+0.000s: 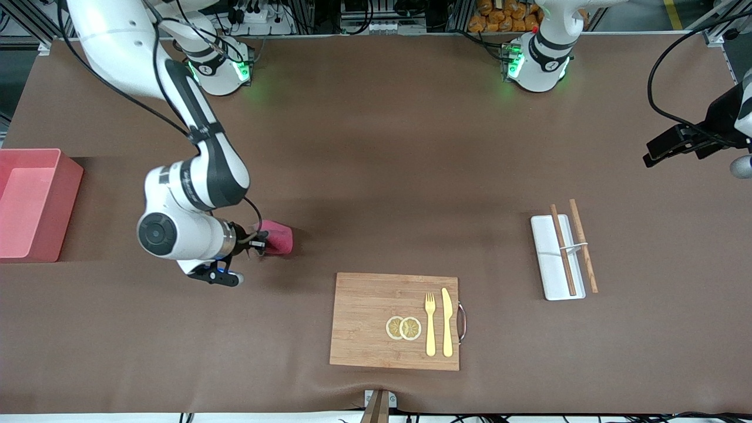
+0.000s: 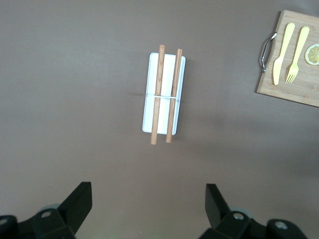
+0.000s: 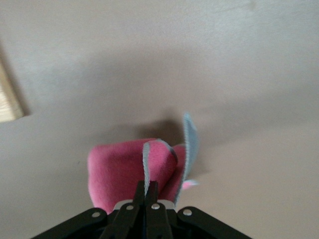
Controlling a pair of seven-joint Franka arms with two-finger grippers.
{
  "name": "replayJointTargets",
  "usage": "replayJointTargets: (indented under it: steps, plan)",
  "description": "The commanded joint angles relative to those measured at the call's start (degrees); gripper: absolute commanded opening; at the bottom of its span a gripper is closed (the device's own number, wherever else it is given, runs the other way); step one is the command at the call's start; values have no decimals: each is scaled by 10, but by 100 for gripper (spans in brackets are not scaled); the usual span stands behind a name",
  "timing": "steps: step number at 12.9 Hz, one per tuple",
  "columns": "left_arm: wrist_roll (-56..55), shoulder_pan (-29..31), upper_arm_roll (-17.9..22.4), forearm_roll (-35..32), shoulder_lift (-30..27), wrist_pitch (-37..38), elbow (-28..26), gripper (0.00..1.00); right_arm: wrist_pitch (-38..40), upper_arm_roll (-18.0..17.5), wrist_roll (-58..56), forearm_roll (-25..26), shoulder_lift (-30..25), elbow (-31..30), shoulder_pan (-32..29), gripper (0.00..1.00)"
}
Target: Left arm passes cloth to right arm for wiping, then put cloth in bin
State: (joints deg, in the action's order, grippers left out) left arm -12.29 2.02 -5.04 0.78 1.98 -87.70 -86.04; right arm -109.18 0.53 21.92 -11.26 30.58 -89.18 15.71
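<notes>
The crimson cloth (image 1: 278,237) hangs crumpled in my right gripper (image 1: 262,239), which is shut on its edge low over the brown table. That spot lies between the pink bin (image 1: 66,202) and the wooden board. In the right wrist view the cloth (image 3: 119,174) bulges past the closed right gripper (image 3: 148,188), with a grey edge curling up. I cannot tell whether the cloth touches the table. The bin stands at the right arm's end of the table. My left gripper (image 1: 651,157) waits open and empty high at the left arm's end; the left wrist view shows its fingers (image 2: 79,201) spread wide.
A wooden cutting board (image 1: 364,329) with a yellow fork, knife and two lemon slices lies near the front edge. A white tray (image 1: 549,276) with chopsticks (image 1: 583,247) sits toward the left arm's end, under the left gripper's view of that tray (image 2: 147,117).
</notes>
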Motion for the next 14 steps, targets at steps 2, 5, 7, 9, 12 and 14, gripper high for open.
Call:
replayJointTargets:
  steps: [2, 5, 7, 9, 12, 14]
  plan:
    - [8, 1, -3, -9, -6, -10, 0, 100, 67, 11, -4, 2, -108, -13, -18, 0]
    - [9, 0, -3, -10, -8, -9, 0, 100, 150, 13, -91, 58, -151, 9, -58, 0]
    - [9, 0, -3, -10, -8, -6, -2, 100, 206, 16, -171, 58, -168, 37, -122, 0]
    - [9, 3, -3, -10, -9, -5, -3, 100, 252, 17, -280, 60, -171, 65, -200, 0]
    - [10, 3, -3, -10, -11, -5, -2, 100, 275, 16, -461, 112, -171, 98, -309, 0]
    - [9, -1, -3, -10, -10, -5, -3, 100, 267, 15, -538, 167, -163, 101, -368, 0]
